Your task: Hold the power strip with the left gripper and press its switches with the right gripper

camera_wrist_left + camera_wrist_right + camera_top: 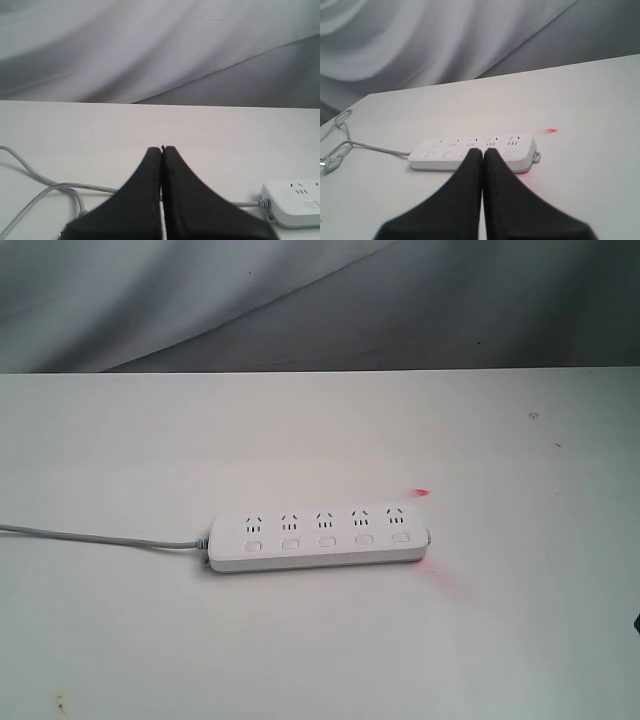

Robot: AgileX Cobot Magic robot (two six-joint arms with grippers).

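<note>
The white power strip (318, 534) lies flat in the middle of the table, with five sockets in a row and its switches (327, 540) below them. Its grey cord (95, 537) runs off to the left. Only a tiny dark bit of my right arm shows in the exterior view, at the right edge. In the left wrist view my left gripper (161, 148) is shut and empty above the table, with the strip's cord end (296, 201) off to one side. In the right wrist view my right gripper (483, 150) is shut and empty, its tips in front of the strip (475, 152), apart from it.
A loose loop of grey cord (35, 180) lies on the white table (320, 640) near the left gripper; the plug end (331, 162) shows at the table edge. Red stains mark the table by the strip's right end. Grey cloth (300, 300) hangs behind.
</note>
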